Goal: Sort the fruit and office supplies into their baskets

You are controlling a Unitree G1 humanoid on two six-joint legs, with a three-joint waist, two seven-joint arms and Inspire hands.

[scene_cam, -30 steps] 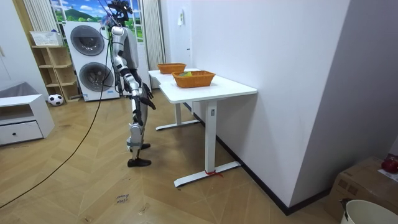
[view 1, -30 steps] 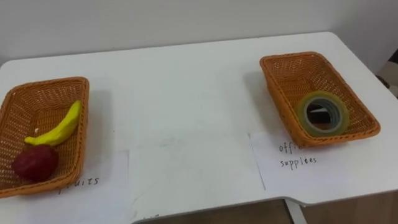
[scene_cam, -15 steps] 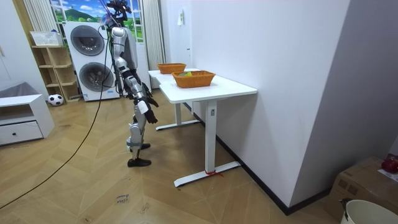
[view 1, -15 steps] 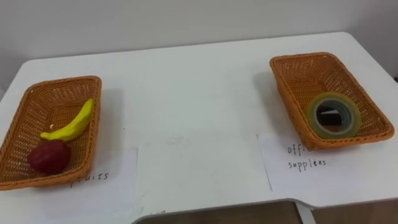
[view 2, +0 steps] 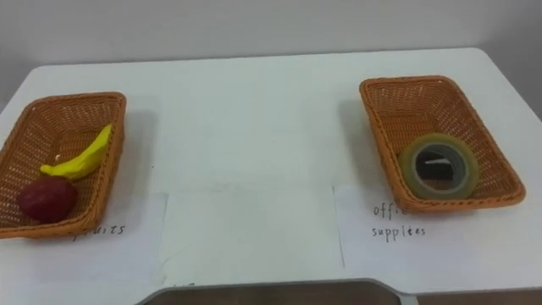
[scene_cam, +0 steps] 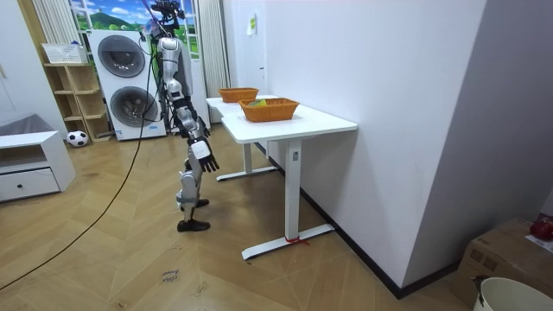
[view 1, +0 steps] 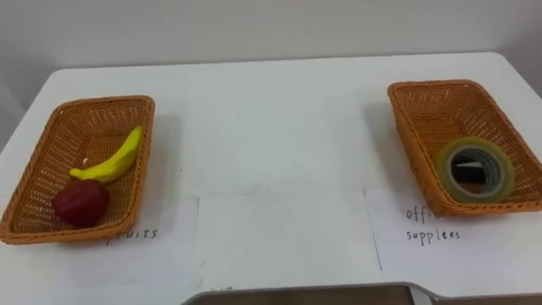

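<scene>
On the white table [view 1: 271, 127] two orange wicker baskets stand apart. The left basket [view 1: 102, 103] holds a yellow banana [view 1: 110, 159] and a dark red fruit [view 1: 80, 203]. In the right basket [view 1: 434, 85] a roll of clear tape [view 1: 474, 169] leans at the near end, with a small dark thing showing through its hole. In the room view I stand at the table's long side, facing it. My right hand [scene_cam: 205, 155] hangs beside my thigh, below the tabletop, fingers straight and holding nothing.
A paper label [view 1: 140, 246] lies before the left basket and another label [view 1: 445, 237] before the right one. The table's front edge [view 1: 305, 291] runs along the bottom. Behind me stand washing machines [scene_cam: 121, 82], a shelf [scene_cam: 73, 95] and a low white cabinet [scene_cam: 26, 168].
The eye view has swung left, so both baskets sit further right in the picture; nothing on the table moved. My right arm has dropped from waist height to hang by my thigh.
</scene>
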